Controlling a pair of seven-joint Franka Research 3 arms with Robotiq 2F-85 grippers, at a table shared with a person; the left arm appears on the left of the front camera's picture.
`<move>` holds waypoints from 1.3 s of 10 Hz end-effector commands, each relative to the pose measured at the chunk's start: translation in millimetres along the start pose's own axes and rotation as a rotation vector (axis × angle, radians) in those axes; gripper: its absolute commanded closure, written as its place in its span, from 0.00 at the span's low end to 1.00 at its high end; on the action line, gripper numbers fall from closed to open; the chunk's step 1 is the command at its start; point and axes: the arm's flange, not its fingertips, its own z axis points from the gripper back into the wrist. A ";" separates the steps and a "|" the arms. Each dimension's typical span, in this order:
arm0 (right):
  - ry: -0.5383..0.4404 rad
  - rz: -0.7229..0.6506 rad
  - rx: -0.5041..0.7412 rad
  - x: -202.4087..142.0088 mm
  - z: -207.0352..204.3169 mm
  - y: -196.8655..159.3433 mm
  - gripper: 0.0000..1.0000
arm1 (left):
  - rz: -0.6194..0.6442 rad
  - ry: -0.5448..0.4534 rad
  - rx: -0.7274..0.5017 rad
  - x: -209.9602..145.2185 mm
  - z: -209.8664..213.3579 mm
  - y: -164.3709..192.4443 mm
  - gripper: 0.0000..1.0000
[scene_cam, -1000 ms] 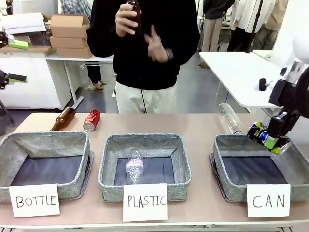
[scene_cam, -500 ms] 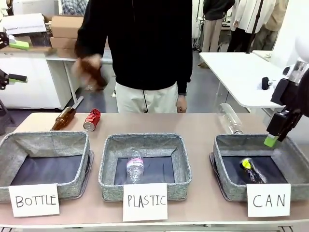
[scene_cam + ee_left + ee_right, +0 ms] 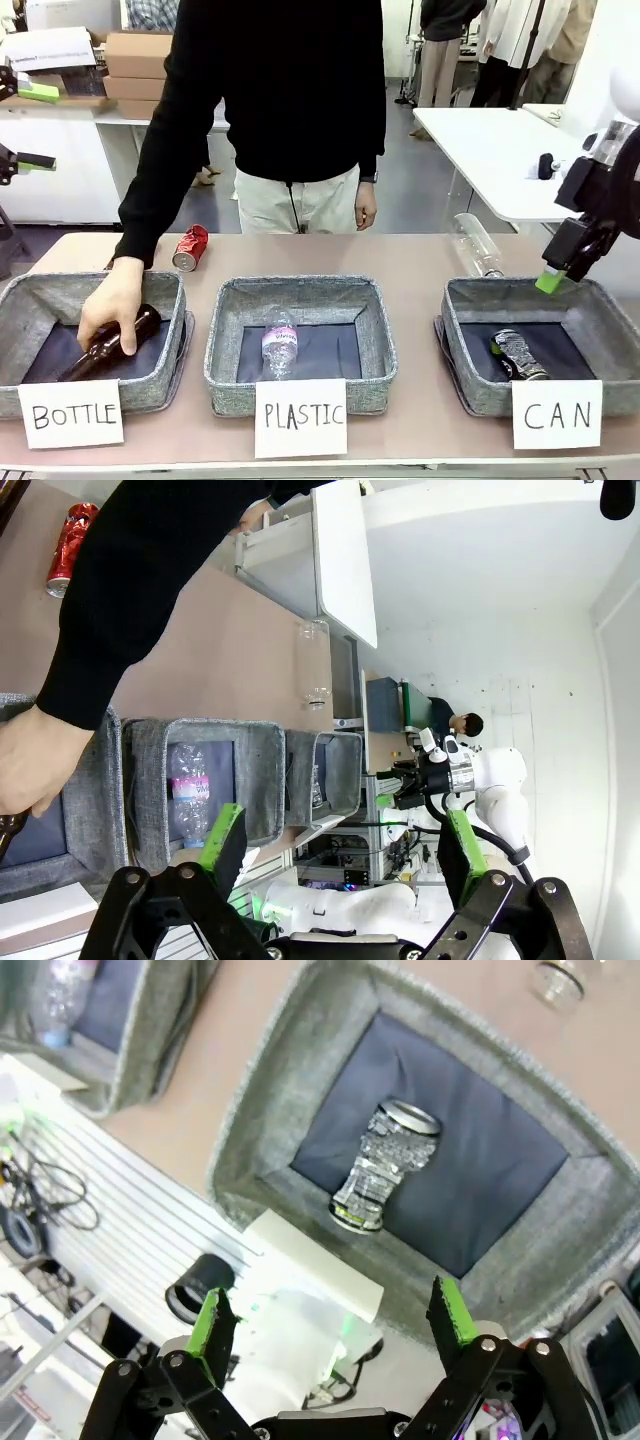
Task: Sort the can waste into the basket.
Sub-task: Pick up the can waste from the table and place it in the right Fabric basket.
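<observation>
- right gripper (image 3: 330, 1312): jaws spread wide, nothing between them; hangs over the far right rim of the can basket (image 3: 455, 300), apart from it.
- left gripper (image 3: 342, 835): jaws wide apart, holding nothing, up off the table.
- dark can (image 3: 515, 355): crushed, on its side on the dark lining of the can basket, towards the front middle; free of both grippers. seen from the right wrist, it lies straight ahead between the fingers.
- red can (image 3: 190, 248): on its side on the table (image 3: 410, 255), behind the far right corner of the bottle basket (image 3: 30, 290); outside every basket.
- can basket: grey fabric, rightmost of three, white "can" sign (image 3: 556, 414) at its front.
- person's hand (image 3: 112, 305): inside the bottle basket, wrapped round a brown bottle (image 3: 110, 345) that leans on the lining.
- plastic basket (image 3: 225, 330): middle; a plastic bottle (image 3: 279, 345) lies in it.
- clear bottle (image 3: 477, 243): on its side on the table, just behind the can basket.
</observation>
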 end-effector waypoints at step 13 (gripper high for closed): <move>-0.666 0.063 0.789 -11.3 69.0 -9.5 0.00 | -0.020 -0.004 -0.019 0.6 -3.5 0.4 0.00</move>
